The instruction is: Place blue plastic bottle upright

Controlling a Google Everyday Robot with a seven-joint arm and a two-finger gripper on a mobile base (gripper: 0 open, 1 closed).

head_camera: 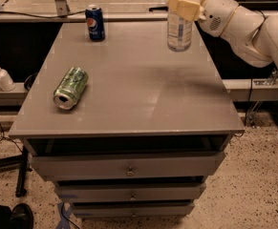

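The blue plastic bottle [179,31] is clear, pale bluish, with a white label. It is held upright over the far right of the grey cabinet top [143,89], its base well above the surface. My gripper [184,4] reaches in from the right on a white arm and is shut on the bottle's upper part. The picture's top edge cuts off the bottle's neck, and the cap is out of view.
A dark blue Pepsi can [95,22] stands upright at the far left of the top. A green can [70,88] lies on its side near the left front. A small white pump bottle [0,75] stands on a ledge to the left. Drawers [129,168] are below.
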